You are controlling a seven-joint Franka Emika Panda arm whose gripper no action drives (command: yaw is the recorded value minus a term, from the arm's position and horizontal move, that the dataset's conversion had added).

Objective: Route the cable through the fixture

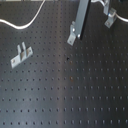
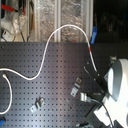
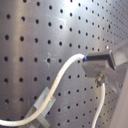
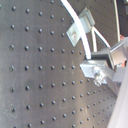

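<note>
A: Start with the desk (image 2: pixel 55 85), the dark perforated board. What sits on it?

B: The cable (image 2: pixel 55 35) is the longest thing there. In the second exterior view it runs from that view's left edge, climbs in a high arch near the far edge of the board, then drops past a red mark toward the robot's white body. Its long axis lies roughly across the board; the held end lies roughly level with the surface.

A: And the claw (image 3: pixel 100 59)?

B: Clenched on the cable, judging by the first wrist view, where the cord comes straight out from between the fingers.

A: The fixture?

B: The fixture (image 2: pixel 76 88), a small bent clip, stands well away from the arm, forked end up. Another clip (image 2: pixel 37 104) lies beside the arm.

A: What could go wrong?

B: The slack arch may drag or twist, so the cord could ride over the fork instead of dropping in. A thin cord might also slip in the grip.
</note>
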